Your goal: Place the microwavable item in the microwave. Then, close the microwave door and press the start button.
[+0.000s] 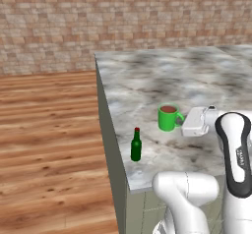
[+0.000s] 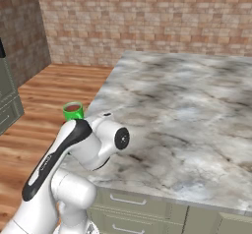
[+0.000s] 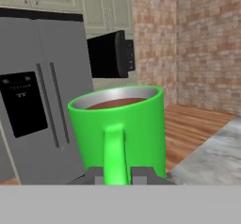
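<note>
Bright green and filled nearly to the brim with dark brown liquid, the mug [image 1: 169, 117] is held in the air above the front part of the marbled counter [image 1: 197, 75], and the hand view shows its handle [image 3: 114, 152] running down between the two fingertips of the gripper [image 3: 116, 175], which are closed tight on it from either side. The mug's base is well clear of the stone. A dark green bottle [image 1: 136, 145] with a red cap stands near it, closer to the counter's edge, and is not the thing to heat. Beyond the mug, across the wooden floor [image 1: 49, 125], the hand view shows a grey fridge [image 3: 42, 100] and, beside it, the black microwave [image 3: 110, 54], well apart from the counter. The step in hand appears to be carrying the mug there. Doing it well probably means keeping the rim level so the liquid stays in, swinging clear of the bottle, and moving gently, since a grip on the handle alone could let the mug swing or twist.
</note>
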